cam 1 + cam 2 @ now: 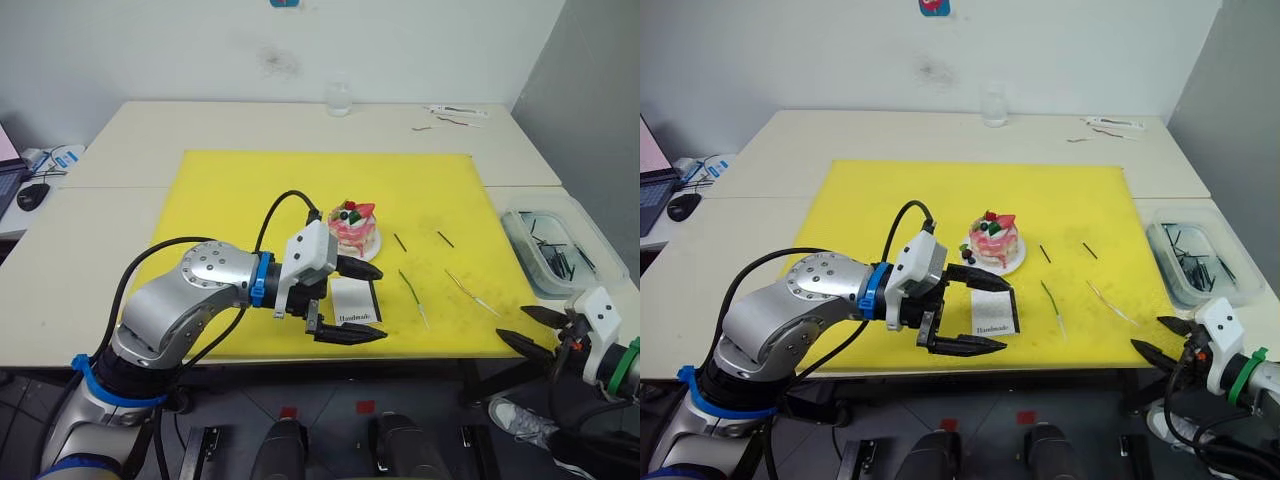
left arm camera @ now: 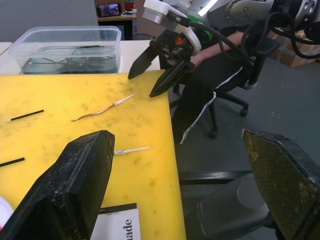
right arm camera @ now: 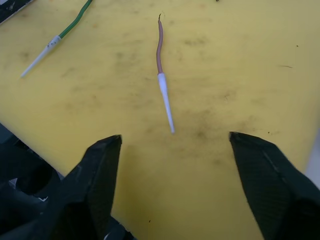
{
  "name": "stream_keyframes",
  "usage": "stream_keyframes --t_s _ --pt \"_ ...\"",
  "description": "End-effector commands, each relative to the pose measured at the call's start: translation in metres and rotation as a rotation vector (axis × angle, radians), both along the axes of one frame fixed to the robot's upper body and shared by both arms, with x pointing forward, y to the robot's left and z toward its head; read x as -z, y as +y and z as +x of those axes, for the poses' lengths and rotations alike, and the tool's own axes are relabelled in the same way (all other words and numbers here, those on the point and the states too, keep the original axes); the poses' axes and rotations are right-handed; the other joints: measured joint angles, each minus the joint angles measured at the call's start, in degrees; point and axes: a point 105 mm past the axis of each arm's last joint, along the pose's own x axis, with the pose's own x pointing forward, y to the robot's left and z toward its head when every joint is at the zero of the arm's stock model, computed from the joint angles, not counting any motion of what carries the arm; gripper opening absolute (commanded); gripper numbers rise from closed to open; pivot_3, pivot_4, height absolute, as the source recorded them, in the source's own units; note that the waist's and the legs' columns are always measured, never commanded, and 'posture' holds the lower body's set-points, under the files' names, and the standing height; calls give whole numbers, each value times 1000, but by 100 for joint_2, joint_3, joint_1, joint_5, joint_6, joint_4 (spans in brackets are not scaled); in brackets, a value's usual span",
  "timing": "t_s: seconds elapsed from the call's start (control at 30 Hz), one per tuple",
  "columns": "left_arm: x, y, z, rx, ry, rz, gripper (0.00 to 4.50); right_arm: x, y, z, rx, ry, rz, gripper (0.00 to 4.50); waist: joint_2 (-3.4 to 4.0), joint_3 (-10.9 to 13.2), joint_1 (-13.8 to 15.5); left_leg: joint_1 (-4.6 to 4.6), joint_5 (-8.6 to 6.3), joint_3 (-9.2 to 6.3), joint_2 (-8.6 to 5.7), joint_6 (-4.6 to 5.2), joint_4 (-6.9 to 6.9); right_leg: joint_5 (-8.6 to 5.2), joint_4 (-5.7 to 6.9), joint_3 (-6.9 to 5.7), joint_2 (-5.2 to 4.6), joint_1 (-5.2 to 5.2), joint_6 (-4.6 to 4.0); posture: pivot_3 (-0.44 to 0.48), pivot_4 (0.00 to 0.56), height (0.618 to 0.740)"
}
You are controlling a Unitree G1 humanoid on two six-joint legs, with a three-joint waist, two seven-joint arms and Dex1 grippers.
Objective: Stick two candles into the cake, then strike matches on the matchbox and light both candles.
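**Approaching the candles, both still lying flat**

Reading left to right from the cake (image 1: 355, 226): the left gripper (image 1: 352, 300), jaws spread and empty, straddles the matchbox (image 1: 357, 300); the green candle (image 1: 410, 288) lies right of the cake, the pale candle (image 1: 472, 292) farther right, its long axis pointing toward the open, empty right gripper (image 1: 541, 333), the nearer arm.

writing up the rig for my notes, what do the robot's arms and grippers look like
The left arm is silver-grey metal with blue rings and looping black cables. A white boxy housing at its wrist carries the left gripper with two black pointed fingers. The right gripper has the same white housing and black fingers, plus a green ring behind its wrist.
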Motion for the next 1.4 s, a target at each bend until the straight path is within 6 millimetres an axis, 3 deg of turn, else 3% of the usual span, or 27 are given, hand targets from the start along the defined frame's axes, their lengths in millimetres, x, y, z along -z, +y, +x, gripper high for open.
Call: stream_keyframes --t_s 0.03,0.3,0.47,0.7,0.73,0.9,0.97,1.03,1.13,1.27,1.4 --pt "-7 -2 1 4 -42 -29 4500 -4 3 5 -29 -39 -24 3646 0 0 2 0 0 -1 0 0 0 0 0 0 0 0 0 0 150 740" --pt "-6 -2 3 -10 -52 -34 4500 6 2 13 -45 -17 -65 3646 0 0 -1 -1 0 -1 0 0 0 0 -1 0 0 0 0 0 150 740" --pt "-6 -1 3 -17 -50 -32 4500 4 6 14 -63 -10 -43 2585 1 0 -2 0 0 -1 0 0 1 0 0 0 0 0 0 0 150 740" --pt "-5 -1 3 -25 -47 -35 4500 -1 12 11 -76 -8 -37 190 1 -1 1 -1 0 -2 0 0 1 0 0 0 0 0 0 0 150 740" --pt "-5 -1 3 -26 -47 -35 4500 -2 13 11 -76 -8 -37 40 1 -1 1 -1 0 -1 0 0 1 0 -1 0 0 0 0 0 150 740" --pt "-2 0 5 -47 -8 -54 4500 -18 19 10 -77 -54 -28 40 2 -1 1 -1 0 -2 0 0 0 0 0 0 0 0 0 0 150 740" --pt "0 1 9 -83 57 -101 4500 -34 25 12 -74 -113 -2 40 3 -2 1 -1 0 -1 0 0 0 0 0 1 0 -1 0 0 150 740" --pt "-4 1 21 -163 203 -255 4500 -62 39 17 -84 -212 40 40 5 -2 0 -1 0 -1 0 0 0 0 1 1 0 -1 0 0 150 740" --pt "-11 -4 31 -226 372 -433 3957 -92 62 22 -105 -320 90 0 4 -2 -1 -2 0 -7 1 0 9 2 6 -3 0 1 4 0 150 740" --pt "-15 -18 51 -325 504 -570 2719 -117 97 28 -155 -420 136 0 4 -2 8 -5 0 -12 0 0 13 2 4 -6 2 2 5 0 150 740" --pt "-18 -37 60 -335 531 -625 2719 -132 117 31 -171 -479 182 0 4 -3 14 -17 0 -11 -4 0 13 12 -1 -5 2 -2 21 0 150 740"
